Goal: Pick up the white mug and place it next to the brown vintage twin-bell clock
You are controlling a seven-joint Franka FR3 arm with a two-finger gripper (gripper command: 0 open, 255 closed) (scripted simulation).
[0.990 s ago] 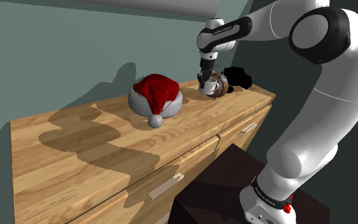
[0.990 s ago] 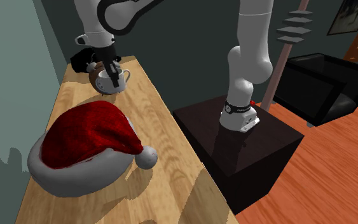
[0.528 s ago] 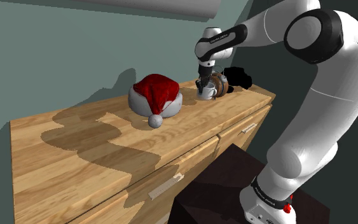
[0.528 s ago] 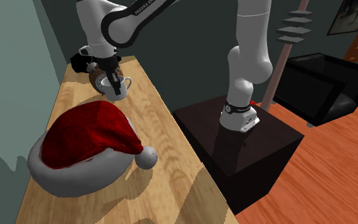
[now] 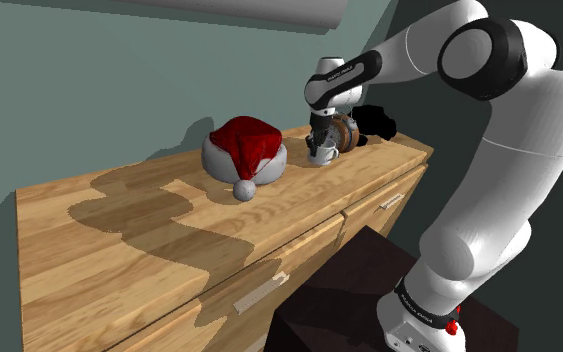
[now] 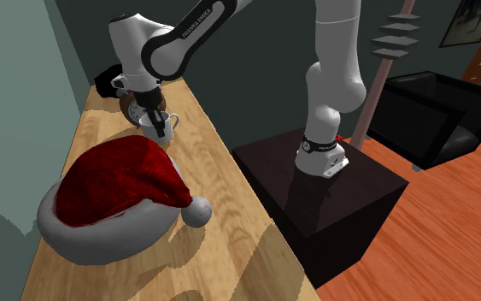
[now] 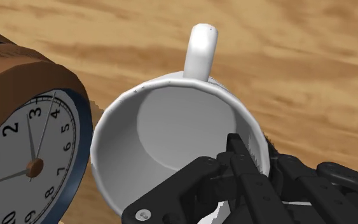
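The white mug (image 5: 322,153) (image 6: 161,128) is upright, low over the wooden dresser top (image 5: 119,240), right beside the brown twin-bell clock (image 5: 345,131) (image 6: 133,108). My gripper (image 5: 321,140) (image 6: 155,117) comes down on it from above. In the wrist view the gripper (image 7: 257,154) is shut on the mug's wall (image 7: 171,146), one finger inside the rim and one outside. The handle points away from the fingers. The clock's white dial (image 7: 25,159) almost touches the mug's side. Whether the mug's base rests on the wood is hidden.
A red and grey Santa hat (image 5: 244,148) (image 6: 119,197) lies on the dresser close to the mug. A black object (image 5: 377,122) (image 6: 106,83) sits behind the clock by the wall. The dark stand (image 5: 349,290) (image 6: 332,197) is beside the dresser front.
The gripper has carried the mug from in front of the clock toward the shoulder view's left and lower, to just beside the clock. The hat and the clock stayed put.
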